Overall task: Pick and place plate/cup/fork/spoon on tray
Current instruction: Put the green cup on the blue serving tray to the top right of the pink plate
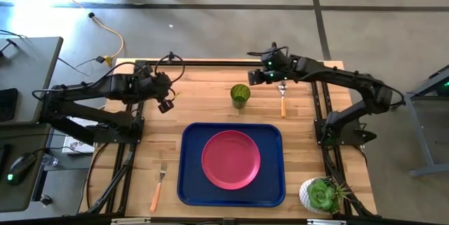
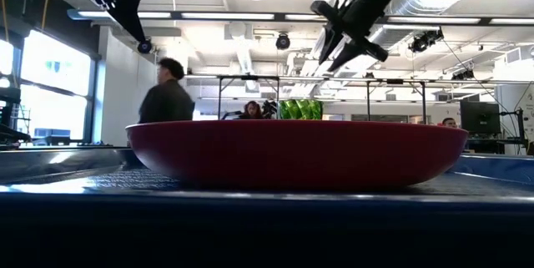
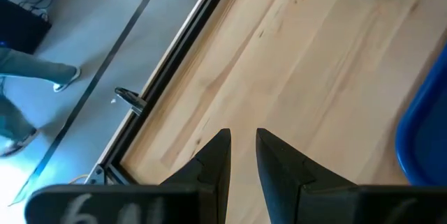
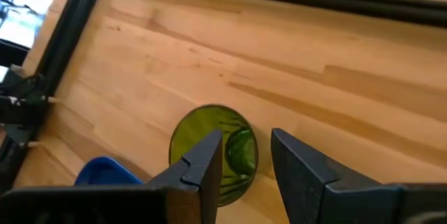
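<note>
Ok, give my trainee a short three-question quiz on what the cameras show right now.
1. True or false: the plate already lies on the tray.
2. Which item does the right gripper hang nearest? A) the fork B) the cup C) the potted succulent
3. Fill in: the spoon lies on the bare ____, beside the cup, not on the tray.

Key:
1. True.
2. B; the right wrist view shows the cup just past its open fingers. The left gripper is open above bare wood.
3. Table.
</note>
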{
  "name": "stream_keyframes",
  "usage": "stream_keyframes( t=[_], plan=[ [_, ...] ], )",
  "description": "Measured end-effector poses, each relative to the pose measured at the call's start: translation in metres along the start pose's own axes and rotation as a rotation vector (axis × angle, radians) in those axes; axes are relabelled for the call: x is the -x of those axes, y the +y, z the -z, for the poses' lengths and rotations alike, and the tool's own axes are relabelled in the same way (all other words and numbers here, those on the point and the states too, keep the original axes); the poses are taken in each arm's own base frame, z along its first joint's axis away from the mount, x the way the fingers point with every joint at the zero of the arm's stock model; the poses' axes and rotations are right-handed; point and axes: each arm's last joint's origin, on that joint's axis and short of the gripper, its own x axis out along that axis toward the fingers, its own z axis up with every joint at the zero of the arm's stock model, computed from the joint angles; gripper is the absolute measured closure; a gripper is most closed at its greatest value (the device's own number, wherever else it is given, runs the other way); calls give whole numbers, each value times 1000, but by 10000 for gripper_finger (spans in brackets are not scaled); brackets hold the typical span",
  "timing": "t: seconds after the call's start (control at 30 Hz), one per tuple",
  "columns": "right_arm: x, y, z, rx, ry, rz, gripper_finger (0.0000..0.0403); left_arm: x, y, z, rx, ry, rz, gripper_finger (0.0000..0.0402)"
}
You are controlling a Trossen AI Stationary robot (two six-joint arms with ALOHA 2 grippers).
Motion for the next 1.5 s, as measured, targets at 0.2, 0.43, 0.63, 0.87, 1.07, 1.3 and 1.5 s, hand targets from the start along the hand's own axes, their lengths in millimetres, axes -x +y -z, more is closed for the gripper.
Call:
stream_keyframes(
  t=[0.2,0.43,0.63,0.87,1.07,1.3,1.5],
  plan=[
    [-4,11,10,3,-25,15,289,-3,6,0,30,16,-26,341],
    [-2,24,15,30,-92,-11,289,-8,14,-1,29,38,-58,341],
    [-1,32,6,99,-200,-76,289,-10,19,0,55,49,-75,341],
    [1,32,-8,280,-279,-104,289,-12,23,0,165,57,-94,341],
    [21,36,-33,421,-320,-115,289,-13,26,0,259,59,-108,341],
    [53,34,-57,501,-291,-42,289,-14,28,0,355,58,-118,341],
    [64,22,-66,526,-194,-55,289,-14,28,0,379,55,-118,341]
  ],
)
